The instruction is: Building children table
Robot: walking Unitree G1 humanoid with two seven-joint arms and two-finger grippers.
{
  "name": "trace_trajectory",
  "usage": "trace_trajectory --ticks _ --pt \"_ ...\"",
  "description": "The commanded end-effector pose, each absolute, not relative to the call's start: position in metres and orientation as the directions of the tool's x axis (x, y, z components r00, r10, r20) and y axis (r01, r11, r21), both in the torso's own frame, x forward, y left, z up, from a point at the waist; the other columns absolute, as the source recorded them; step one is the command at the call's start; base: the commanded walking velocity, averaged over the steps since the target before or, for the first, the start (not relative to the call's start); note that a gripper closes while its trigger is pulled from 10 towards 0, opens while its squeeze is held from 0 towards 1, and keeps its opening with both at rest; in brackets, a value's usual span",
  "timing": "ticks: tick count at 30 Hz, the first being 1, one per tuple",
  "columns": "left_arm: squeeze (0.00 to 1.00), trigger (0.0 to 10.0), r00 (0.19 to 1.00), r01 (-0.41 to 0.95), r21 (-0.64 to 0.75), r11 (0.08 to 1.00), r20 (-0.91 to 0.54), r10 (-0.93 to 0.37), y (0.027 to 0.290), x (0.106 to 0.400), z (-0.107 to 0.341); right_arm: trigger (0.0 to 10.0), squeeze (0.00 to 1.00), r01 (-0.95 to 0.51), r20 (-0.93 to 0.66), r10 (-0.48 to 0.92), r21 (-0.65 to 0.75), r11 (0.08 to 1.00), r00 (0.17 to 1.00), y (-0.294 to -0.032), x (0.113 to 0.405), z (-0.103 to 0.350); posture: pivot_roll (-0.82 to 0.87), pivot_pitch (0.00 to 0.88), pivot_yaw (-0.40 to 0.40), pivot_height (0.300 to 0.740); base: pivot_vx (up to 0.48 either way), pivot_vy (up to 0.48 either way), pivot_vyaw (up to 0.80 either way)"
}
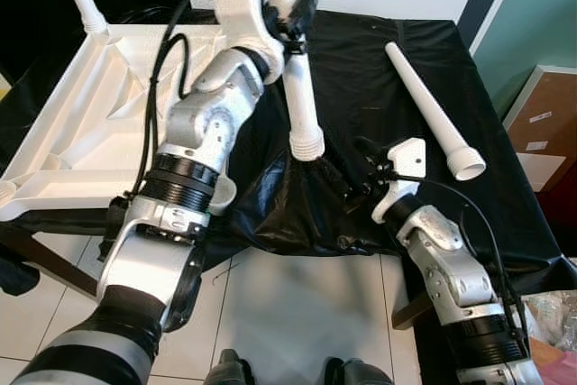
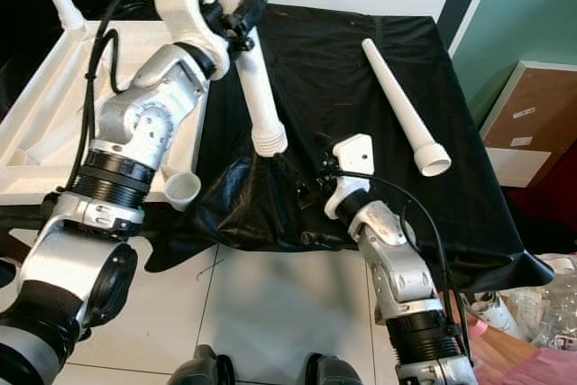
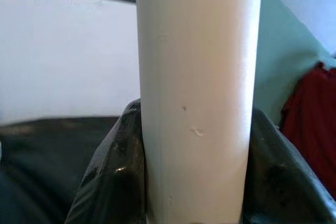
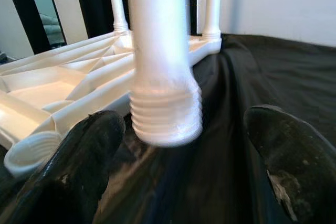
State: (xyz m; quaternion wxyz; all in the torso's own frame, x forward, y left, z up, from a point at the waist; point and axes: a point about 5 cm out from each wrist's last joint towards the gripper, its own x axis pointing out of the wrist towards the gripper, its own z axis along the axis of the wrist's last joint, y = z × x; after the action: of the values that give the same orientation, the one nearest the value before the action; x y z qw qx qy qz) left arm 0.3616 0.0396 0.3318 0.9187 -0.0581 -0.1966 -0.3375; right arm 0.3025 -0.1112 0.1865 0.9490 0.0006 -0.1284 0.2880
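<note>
Black-draped table (image 1: 361, 78) | upturned white tabletop (image 1: 99, 87) at left, spare leg (image 1: 431, 107) lying right | left gripper (image 1: 293, 20) raised, clamped on table leg (image 1: 302, 101) | right gripper (image 4: 184, 145) spread wide below its threaded end.

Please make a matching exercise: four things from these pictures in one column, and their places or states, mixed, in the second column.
1. held table leg
2. loose table leg
3. upside-down tabletop
4. right end effector

a. lying free on the black cloth
b. open, near the threaded end
c. gripped by the left end effector
d. at the robot's left, legs already standing in it

Pairs: 1-c, 2-a, 3-d, 4-b
</note>
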Motion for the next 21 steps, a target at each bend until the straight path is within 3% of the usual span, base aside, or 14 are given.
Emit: trace_trajectory --ticks 1,7,20,21 --pt "0.00 10.0 0.407 0.820 0.249 0.515 0.377 -0.832 0.014 0.336 0.333 10.0 0.00 -0.535 0.213 0.539 -0.084 0.841 0.815 -0.106 0.308 0.185 -0.02 0.058 -0.026 0.740 0.000 0.000 0.00" --pt "0.00 10.0 0.336 0.837 0.303 0.456 0.373 -0.865 -0.008 0.316 0.326 10.0 0.00 -0.511 0.205 0.520 -0.100 0.854 0.829 -0.097 0.320 0.192 -0.01 0.059 -0.025 0.740 0.000 0.000 0.00" --pt "0.00 10.0 0.272 0.858 0.325 0.398 0.370 -0.888 -0.030 0.296 0.320 10.0 0.00 -0.441 0.217 0.453 -0.107 0.891 0.865 -0.092 0.337 0.200 0.00 0.068 -0.027 0.740 0.000 0.000 0.00" --pt "0.00 10.0 0.267 0.858 0.330 0.393 0.367 -0.891 -0.031 0.295 0.319 9.1 0.00 -0.437 0.222 0.450 -0.108 0.893 0.865 -0.092 0.339 0.201 0.00 0.068 -0.027 0.740 0.000 0.000 0.00"
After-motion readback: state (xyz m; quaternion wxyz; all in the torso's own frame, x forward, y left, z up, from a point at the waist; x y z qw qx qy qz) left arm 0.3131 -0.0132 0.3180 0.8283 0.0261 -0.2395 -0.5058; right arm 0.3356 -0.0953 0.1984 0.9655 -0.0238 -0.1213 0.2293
